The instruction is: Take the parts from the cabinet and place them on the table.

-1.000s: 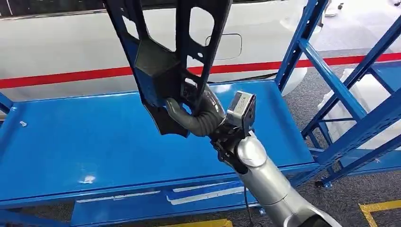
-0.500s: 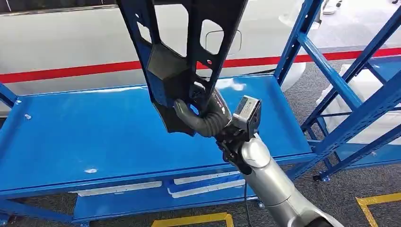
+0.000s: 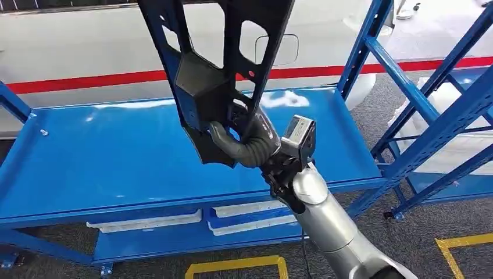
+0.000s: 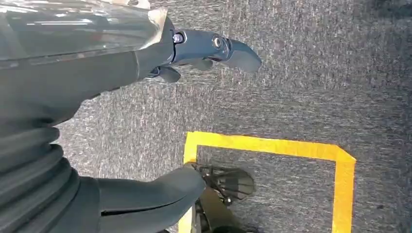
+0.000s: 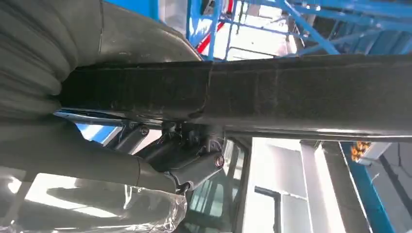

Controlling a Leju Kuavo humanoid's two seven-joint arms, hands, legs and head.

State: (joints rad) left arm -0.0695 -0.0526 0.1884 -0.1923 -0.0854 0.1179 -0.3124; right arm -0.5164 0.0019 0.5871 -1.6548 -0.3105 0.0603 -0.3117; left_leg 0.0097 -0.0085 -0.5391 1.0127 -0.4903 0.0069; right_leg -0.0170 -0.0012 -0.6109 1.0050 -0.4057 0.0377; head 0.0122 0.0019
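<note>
A large black plastic part [image 3: 215, 70] with cut-out openings hangs upright above the blue table [image 3: 104, 157]. My right hand [image 3: 247, 139] grips its lower end, thumb wrapped round the front; up close the part [image 5: 272, 92] is a dark bar crossing the wrist view with the hand [image 5: 73, 126] clamped around it. The part's top runs out of the head view. My left hand [image 4: 97, 97] hangs over grey carpet, fingers [image 4: 214, 48] apart with nothing between them.
The blue table's top is bare and glossy, with a lower shelf [image 3: 192, 232] beneath. Blue rack uprights [image 3: 430, 110] stand at the right. A white vehicle body with a red stripe [image 3: 87, 81] lies behind the table. Yellow floor tape [image 3: 235, 266] marks the carpet.
The whole view has shifted a little, so the camera moved. The part and my right hand sit slightly further left in the picture; the grip is unchanged.
</note>
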